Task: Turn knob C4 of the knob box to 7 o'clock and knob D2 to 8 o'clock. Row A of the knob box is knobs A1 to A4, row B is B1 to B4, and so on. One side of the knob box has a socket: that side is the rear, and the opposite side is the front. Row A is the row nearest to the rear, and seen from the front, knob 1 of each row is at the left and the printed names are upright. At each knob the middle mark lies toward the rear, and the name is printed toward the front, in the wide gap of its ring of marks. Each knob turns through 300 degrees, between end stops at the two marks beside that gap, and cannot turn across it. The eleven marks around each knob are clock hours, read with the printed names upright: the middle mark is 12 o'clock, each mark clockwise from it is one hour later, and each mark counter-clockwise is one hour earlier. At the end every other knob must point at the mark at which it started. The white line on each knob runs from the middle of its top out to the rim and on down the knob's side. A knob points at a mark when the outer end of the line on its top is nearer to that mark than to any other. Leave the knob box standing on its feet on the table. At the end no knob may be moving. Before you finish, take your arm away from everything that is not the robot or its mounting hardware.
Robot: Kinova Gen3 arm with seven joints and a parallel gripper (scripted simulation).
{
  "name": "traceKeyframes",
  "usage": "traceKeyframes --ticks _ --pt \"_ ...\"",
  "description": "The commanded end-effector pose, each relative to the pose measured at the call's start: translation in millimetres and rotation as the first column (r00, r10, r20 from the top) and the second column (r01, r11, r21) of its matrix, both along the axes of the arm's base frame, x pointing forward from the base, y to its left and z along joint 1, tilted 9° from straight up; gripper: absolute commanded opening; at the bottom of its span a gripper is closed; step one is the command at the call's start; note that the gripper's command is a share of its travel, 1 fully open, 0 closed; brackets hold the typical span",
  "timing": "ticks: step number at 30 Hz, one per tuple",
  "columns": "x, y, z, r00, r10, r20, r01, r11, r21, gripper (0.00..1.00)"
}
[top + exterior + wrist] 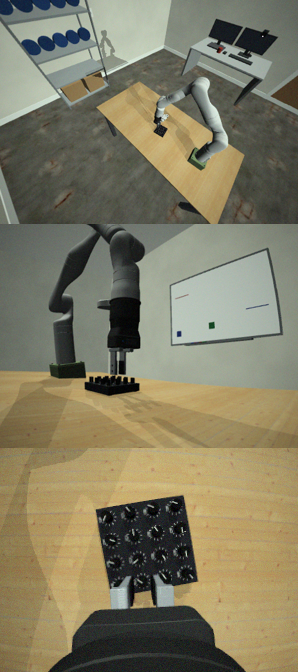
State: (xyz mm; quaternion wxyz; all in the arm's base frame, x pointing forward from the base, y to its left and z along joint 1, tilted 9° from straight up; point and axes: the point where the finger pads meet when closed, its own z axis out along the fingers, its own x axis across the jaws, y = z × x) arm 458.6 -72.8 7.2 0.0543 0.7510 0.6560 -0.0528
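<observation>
The black knob box (161, 134) (98, 389) (124, 550) stands flat on the table. In the wrist view its names lie left of the knobs, so the front is left and row A right. Knob C4 (142, 582) shows between the fingers at the box's lower edge; its line seems to point lower right. Knob D2 (112, 540) is in the left column, its line pointing right and slightly down. My gripper (158, 125) (118, 373) (142, 586) is partly open and empty, pointing down, its fingertips just above the knobs. The fingers partly hide D4 and B4.
The wooden table (129, 126) (205, 406) carries the box and the arm's green base (197, 159) (68, 370). The other knobs stand close around C4 and D2. A shelf rack (71, 70) and a desk (234, 57) stand away from the table.
</observation>
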Motion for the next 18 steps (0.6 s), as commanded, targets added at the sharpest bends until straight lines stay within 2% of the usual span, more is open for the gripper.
traceKeyframes --ticks 1,18 --pt "-0.5 -0.3 -2.1 1.0 0.0 -0.002 0.0 1.0 0.0 0.46" --pt "-0.5 -0.6 -4.2 1.0 0.0 -0.002 0.0 1.0 0.0 0.46"
